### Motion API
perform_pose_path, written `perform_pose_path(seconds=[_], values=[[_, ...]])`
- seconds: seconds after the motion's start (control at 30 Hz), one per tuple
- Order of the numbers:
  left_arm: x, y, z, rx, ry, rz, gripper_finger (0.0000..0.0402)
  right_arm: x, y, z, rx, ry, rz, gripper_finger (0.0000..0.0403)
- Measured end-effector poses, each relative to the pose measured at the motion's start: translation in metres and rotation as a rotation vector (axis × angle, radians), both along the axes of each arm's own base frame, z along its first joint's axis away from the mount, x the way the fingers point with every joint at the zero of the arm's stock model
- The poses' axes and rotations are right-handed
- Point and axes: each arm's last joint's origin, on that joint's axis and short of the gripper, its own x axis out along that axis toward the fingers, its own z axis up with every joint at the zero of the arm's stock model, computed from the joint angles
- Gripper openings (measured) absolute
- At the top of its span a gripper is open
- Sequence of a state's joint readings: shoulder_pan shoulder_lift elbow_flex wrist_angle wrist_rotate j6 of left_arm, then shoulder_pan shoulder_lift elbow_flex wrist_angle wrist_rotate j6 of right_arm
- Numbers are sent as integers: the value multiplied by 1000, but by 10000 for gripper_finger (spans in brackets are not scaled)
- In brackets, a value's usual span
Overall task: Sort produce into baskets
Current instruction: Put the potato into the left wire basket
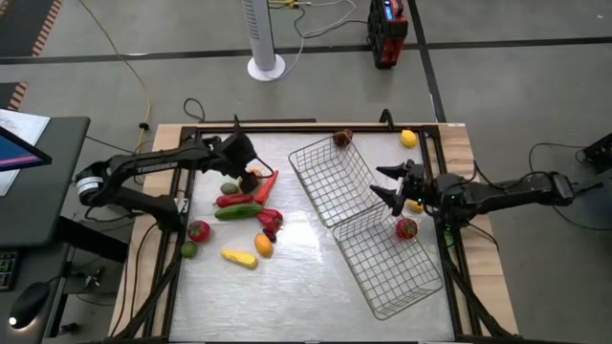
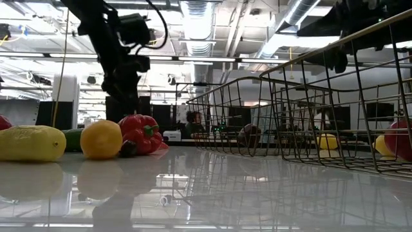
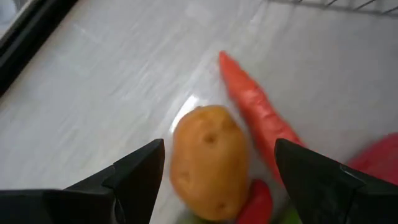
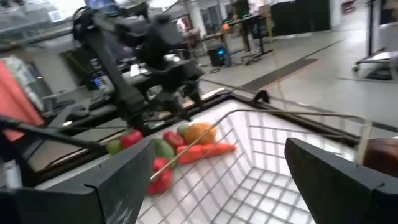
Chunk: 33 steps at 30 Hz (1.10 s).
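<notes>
My left gripper [image 1: 251,170] is open and low over the produce pile at the table's left. Its fingers are above a tan potato [image 3: 208,160] without touching it. An orange carrot [image 3: 258,121] lies right beside the potato. My right gripper [image 1: 381,182] is open and empty above the two wire baskets [image 1: 330,177] [image 1: 387,258], which lie end to end at a slant. A red chili [image 1: 234,199], a green cucumber [image 1: 237,212], a red pepper [image 1: 269,222], an orange [image 1: 263,245] and a yellow piece [image 1: 239,257] rest on the table.
A red piece [image 1: 198,230] and a green one [image 1: 188,249] lie near the left rail. A dark piece [image 1: 342,139] and a yellow one [image 1: 408,138] lie at the far edge. A red piece [image 1: 406,227] and a yellow one [image 1: 414,204] lie by the baskets' right side.
</notes>
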<state>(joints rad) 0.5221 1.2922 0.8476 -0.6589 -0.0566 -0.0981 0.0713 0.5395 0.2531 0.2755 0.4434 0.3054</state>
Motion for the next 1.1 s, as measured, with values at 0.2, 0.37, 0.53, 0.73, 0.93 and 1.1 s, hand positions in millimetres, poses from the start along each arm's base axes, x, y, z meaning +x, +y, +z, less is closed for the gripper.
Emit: perform_pose_path(seconds=[0.2,0.37,0.53,0.73,0.93,1.1], values=[[-1,11,-18,-98,73,-26,292,9,6,-5,-3,34,19,385],[5,14,-33,-137,125,-53,292,16,10,-12,-10,76,36,385],[10,17,-45,-171,154,-58,292,19,10,-16,-56,119,52,385],[11,17,-47,-181,151,-38,291,20,9,-16,-96,134,71,385],[13,13,-46,-163,162,-47,259,20,10,-16,-97,139,105,385],[15,10,-43,-154,174,-42,235,19,10,-17,-99,152,105,385]])
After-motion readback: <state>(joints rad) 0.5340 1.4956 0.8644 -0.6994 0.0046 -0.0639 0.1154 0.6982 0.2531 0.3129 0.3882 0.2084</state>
